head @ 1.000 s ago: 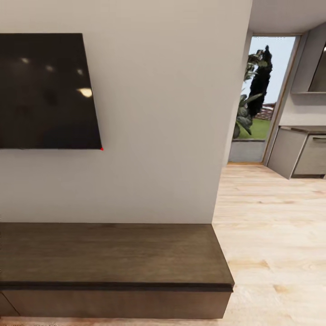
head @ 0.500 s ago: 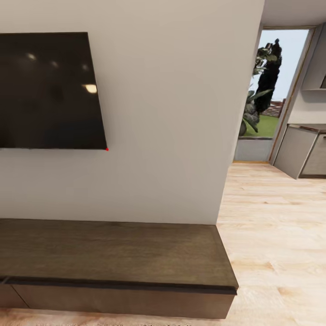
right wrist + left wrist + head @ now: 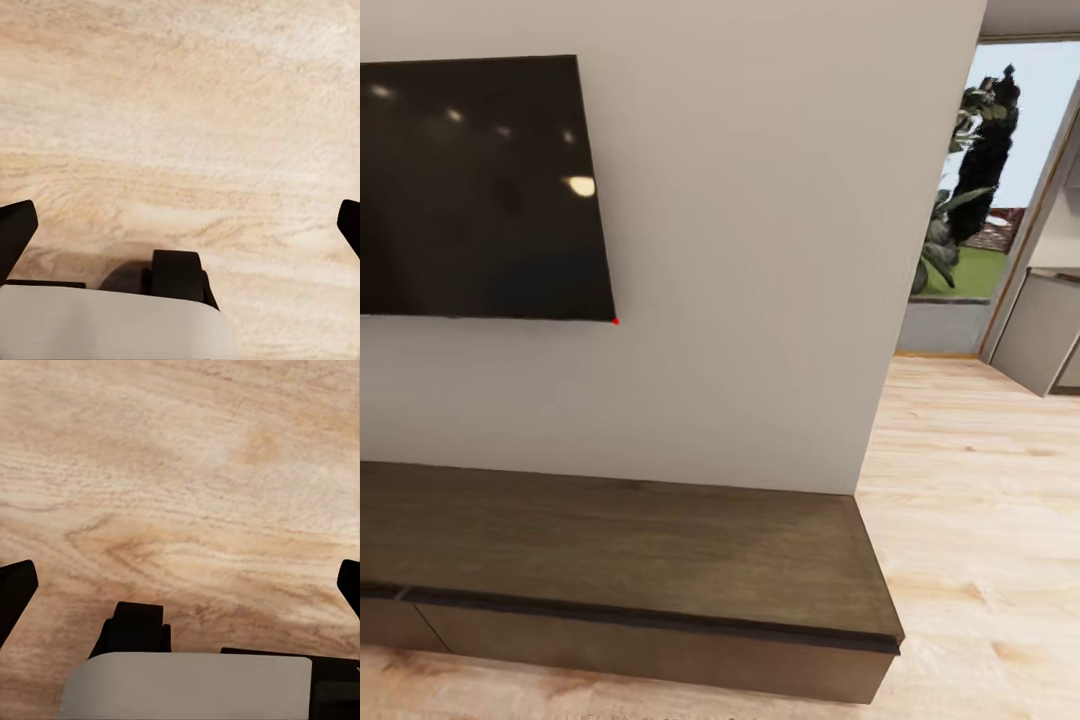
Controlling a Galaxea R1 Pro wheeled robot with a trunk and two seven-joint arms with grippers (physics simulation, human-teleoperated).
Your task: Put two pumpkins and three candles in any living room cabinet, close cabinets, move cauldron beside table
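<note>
Head view: cabinet [image 3: 630,545] sits low against the white wall [image 3: 760,250], running from the left edge of the scene to the wall's right end. Flat dark-brown top is bare. Front faces look flush, with a seam at the near left where two fronts meet; all fronts look shut. Black TV screen [image 3: 475,185] hangs on the wall above the cabinet's left part, a small red dot at its lower right corner.

Right of the wall, light wood floor [image 3: 980,500] runs far toward a glass door [image 3: 975,200] with plants and lawn behind it. Grey kitchen cupboard [image 3: 1045,340] at the far right edge.

Left wrist view: left gripper [image 3: 180,585] points down at wood-grain floor, dark fingertips [image 3: 15,589] at opposite edges of the picture, spread wide, only floor between them. Part of the robot's base shows beneath.

Right wrist view: right gripper [image 3: 180,225] same pose, fingertips [image 3: 15,229] wide apart over floor, holding nothing.

Cabinet is not between either pair of fingers; both grippers hang over bare floor, apart from it.
</note>
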